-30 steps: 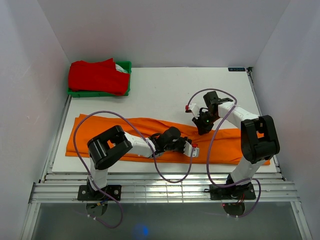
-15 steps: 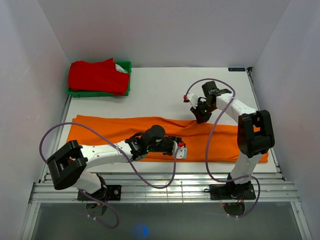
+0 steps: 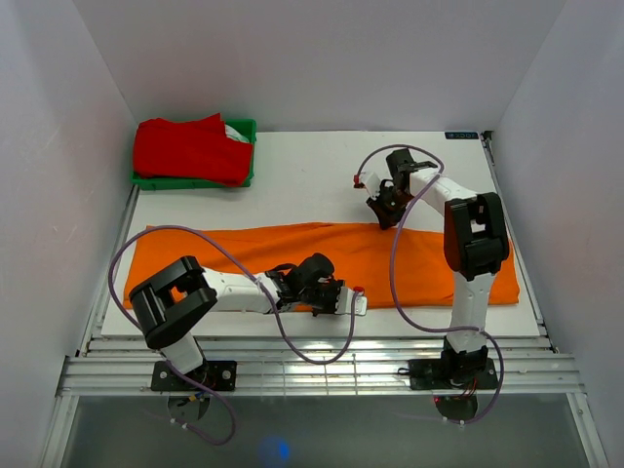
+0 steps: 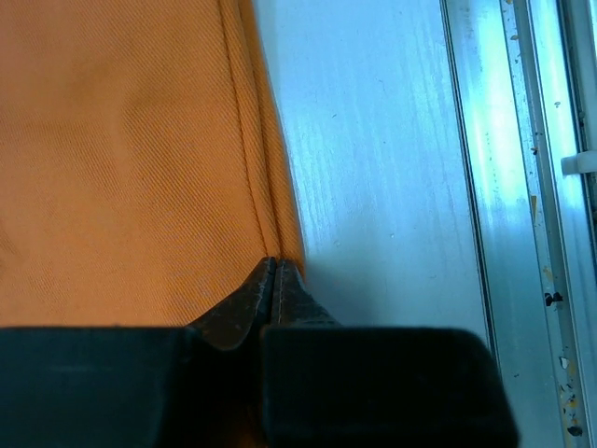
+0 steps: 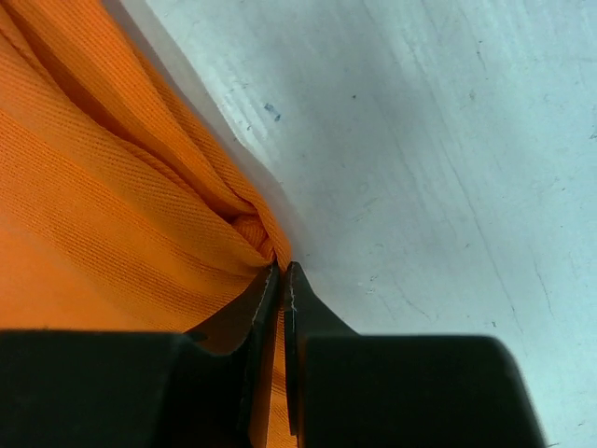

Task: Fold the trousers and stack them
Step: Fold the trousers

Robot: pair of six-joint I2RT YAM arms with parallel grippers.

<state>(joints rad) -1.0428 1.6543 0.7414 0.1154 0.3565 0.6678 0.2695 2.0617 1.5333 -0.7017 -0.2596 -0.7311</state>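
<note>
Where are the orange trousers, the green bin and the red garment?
orange trousers (image 3: 234, 255): top view, flat cloth left of centre.
green bin (image 3: 250, 127): top view, far right corner of rim.
red garment (image 3: 185, 148): top view, middle of the heap.

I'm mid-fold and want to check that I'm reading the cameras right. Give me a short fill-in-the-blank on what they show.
1. The trousers lying flat are ____ in colour.
2. The left gripper pinches their ____ edge; the right gripper pinches their far edge.
3. Both grippers are ____ on the cloth.
4. The red garment lies in the ____ bin.

Missing words: orange; near; shut; green.
</note>
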